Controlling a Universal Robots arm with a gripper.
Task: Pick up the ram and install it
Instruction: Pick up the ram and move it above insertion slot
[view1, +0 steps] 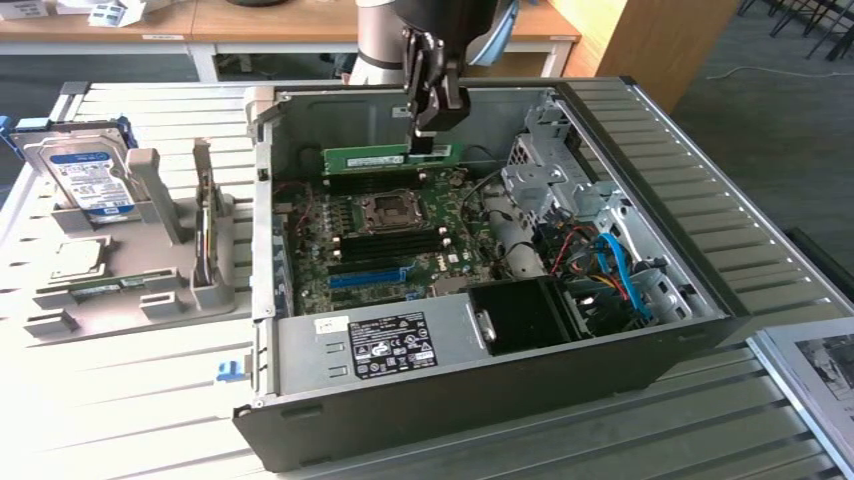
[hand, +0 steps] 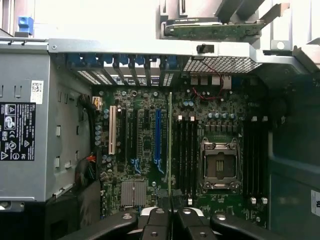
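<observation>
The gripper (view1: 430, 146) is clamped on the ram (view1: 390, 157), which hangs edge-down just beneath it. I'd square the ram with a slot (hand: 186, 155) below, keep it upright and press evenly.

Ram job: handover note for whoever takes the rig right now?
Pincer: shut on the ram.
Ram: held edge-down over the board inside the open case, close to the memory slots.
Done: ram picked up and brought into the case.
Left: ram not yet seated in a slot.
</observation>
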